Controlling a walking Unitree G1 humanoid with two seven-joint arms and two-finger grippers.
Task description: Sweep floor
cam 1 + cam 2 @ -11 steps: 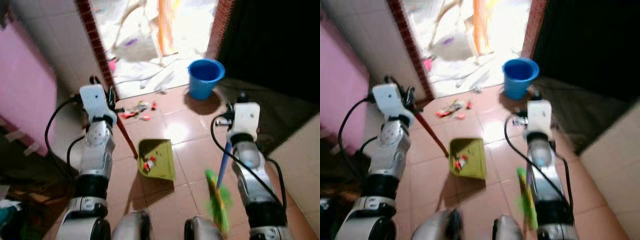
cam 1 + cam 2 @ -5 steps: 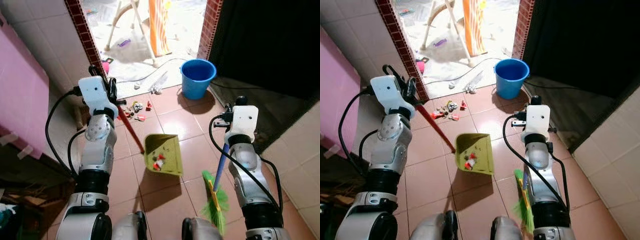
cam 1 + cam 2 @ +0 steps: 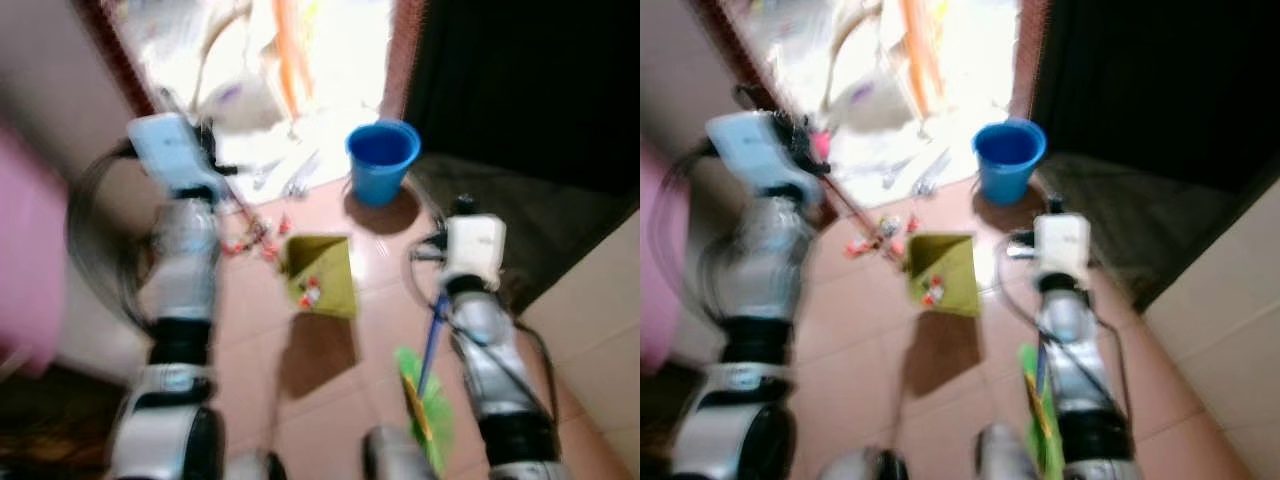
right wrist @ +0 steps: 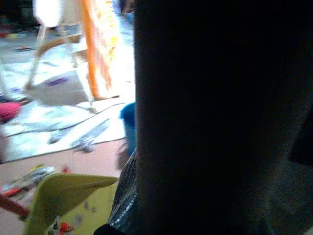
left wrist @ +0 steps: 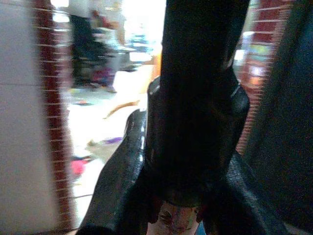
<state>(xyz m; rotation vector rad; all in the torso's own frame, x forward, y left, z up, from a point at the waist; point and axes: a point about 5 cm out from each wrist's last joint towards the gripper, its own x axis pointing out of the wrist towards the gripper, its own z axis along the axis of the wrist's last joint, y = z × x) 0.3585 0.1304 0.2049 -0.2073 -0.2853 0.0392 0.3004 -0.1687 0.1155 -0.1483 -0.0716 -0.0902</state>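
**Broom in one gripper, dustpan in the other, litter not all in yet**

Head views are pretty smeared, so details are soft.

Nearest the robot, low on the right, the green broom hangs with its bristles down by the robot's feet. Its blue stick runs up to the right gripper, which looks clamped around it, though the fingers themselves are lost in blur and arm, so honestly one cannot tell for sure. A broom like this should be light and top-long: stiff stick, floppy bristles. Holding it high up the stick gives reach but little leverage, so the head will probably wobble on each stroke.

A bit farther out, above the middle of the tiled floor, hangs the yellow-green dustpan with a few red and white scraps already inside. Its red handle slants up and left to the left gripper, which appears to be closed on it. The left wrist view has a dark rod between the black fingers, so that fits. The pan is thin plastic, light, and likely to skate on glossy tile unless its lip is pressed down.

Just left of the pan and slightly beyond lies the scattered litter, small wrappers, light enough to flick away if swept hard.

Farther right stands a blue bucket, and past that the bright doorway.
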